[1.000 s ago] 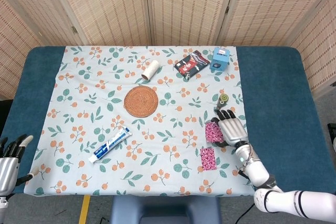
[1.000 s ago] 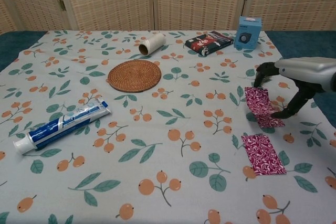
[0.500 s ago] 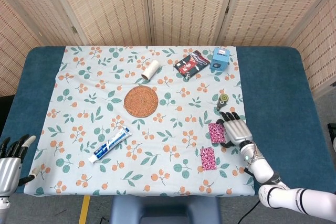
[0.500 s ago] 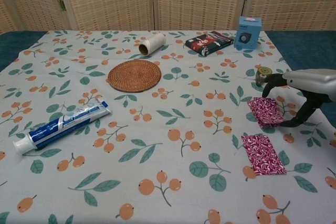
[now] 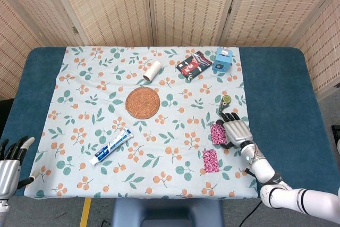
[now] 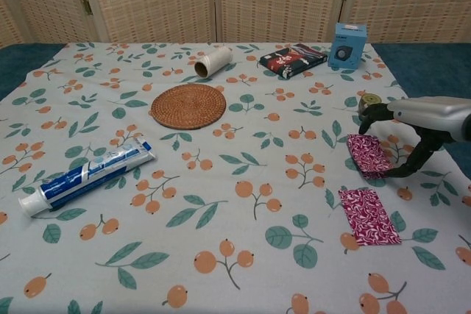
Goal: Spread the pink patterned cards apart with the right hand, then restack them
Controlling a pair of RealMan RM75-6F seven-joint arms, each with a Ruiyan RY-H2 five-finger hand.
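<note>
Two pink patterned cards lie apart on the floral cloth at the right. The farther card (image 5: 217, 133) (image 6: 367, 154) sits under my right hand (image 5: 236, 130) (image 6: 412, 126), which arches over it. Its fingertips (image 6: 368, 114) are at the card's far edge and its thumb is at the near right edge, pinching the card. The nearer card (image 5: 210, 160) (image 6: 369, 215) lies flat and free, a little toward me. My left hand (image 5: 9, 160) hangs off the table's front left corner with fingers apart and nothing in it. The chest view does not show it.
A small olive roll (image 5: 227, 100) (image 6: 370, 100) stands just beyond my right hand. Further off are a blue box (image 6: 348, 45), a dark patterned packet (image 6: 293, 59), a cream roll (image 6: 212, 62), a woven coaster (image 6: 188, 105) and a toothpaste tube (image 6: 87, 176).
My right hand drew the far card slightly toward me, then eased back. The card looks shorter than a second ago. The nearer card stayed put. My left hand stayed where it was.
</note>
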